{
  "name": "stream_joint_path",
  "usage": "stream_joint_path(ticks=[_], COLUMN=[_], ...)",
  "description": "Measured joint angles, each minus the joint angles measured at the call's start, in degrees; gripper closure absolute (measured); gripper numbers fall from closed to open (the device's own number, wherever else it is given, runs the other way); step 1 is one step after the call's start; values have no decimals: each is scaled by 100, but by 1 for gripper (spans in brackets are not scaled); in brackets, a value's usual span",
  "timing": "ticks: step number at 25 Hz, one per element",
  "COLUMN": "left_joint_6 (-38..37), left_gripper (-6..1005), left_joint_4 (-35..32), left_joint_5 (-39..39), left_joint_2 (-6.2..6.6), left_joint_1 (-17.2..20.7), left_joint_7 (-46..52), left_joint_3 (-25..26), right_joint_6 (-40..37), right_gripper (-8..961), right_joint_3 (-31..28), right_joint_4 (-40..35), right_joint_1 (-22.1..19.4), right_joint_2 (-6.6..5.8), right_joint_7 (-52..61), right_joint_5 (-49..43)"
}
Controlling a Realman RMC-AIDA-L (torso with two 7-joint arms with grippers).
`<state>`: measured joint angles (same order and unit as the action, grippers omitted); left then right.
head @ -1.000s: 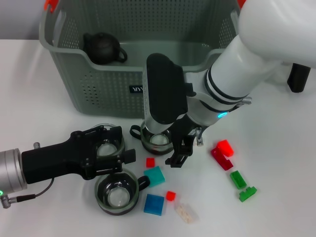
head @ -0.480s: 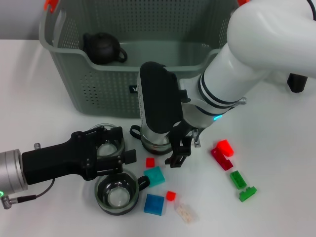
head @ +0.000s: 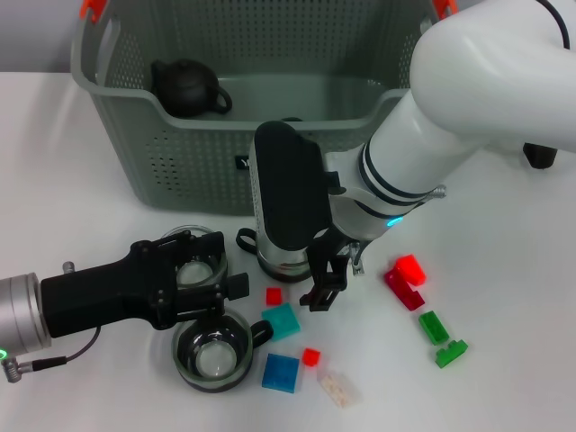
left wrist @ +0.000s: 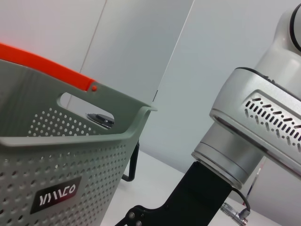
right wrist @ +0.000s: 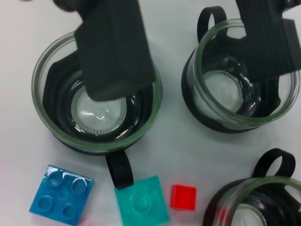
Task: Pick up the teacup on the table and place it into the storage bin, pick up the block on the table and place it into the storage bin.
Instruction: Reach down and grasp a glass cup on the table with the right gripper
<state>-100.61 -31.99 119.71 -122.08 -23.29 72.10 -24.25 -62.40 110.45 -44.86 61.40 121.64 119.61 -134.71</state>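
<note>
White right arm (head: pixel 468 108), black wrist housings, silver left cuff (head: pixel 20 315).

teacup (head: pixel 274 256) mostly hidden (behind right wrist), storage bin (head: pixel 117 99) cropped

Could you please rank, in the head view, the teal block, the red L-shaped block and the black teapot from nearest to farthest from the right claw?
1. Teal block: just below-left of the right claw, on the table.
2. Red L-shaped block: further off, to the claw's right.
3. Black teapot: farthest, inside the bin at its back left corner.
</note>
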Motion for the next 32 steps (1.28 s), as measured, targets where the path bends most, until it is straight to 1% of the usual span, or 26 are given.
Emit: stream_joint_path(ticks=[10, 24, 29, 32], left_joint_6=[-1, -3, -3, -3], left_gripper=[171, 171, 171, 171], left_joint_4=[6, 5, 0, -1], left_joint_5=[0, 0, -1, -1], left_joint_2=[0, -9, -9, -9], left_joint_1=[10, 33, 43, 43], left_joint_7=[2, -1, 0, -2], left_joint_3=[0, 0, 0, 0], right_joint_6=[-116, -251, -256, -256], right_gripper=[24, 436, 549, 564], right_joint_3=[12, 2, 4, 8], right_joint_4=[-7, -39, -41, -41], right_joint_1=[4, 19, 30, 30], right_joint_2=[-1, -26, -27, -27], right_joint_7=[34, 61, 62, 62], right_joint_5=[6, 6, -3, -10])
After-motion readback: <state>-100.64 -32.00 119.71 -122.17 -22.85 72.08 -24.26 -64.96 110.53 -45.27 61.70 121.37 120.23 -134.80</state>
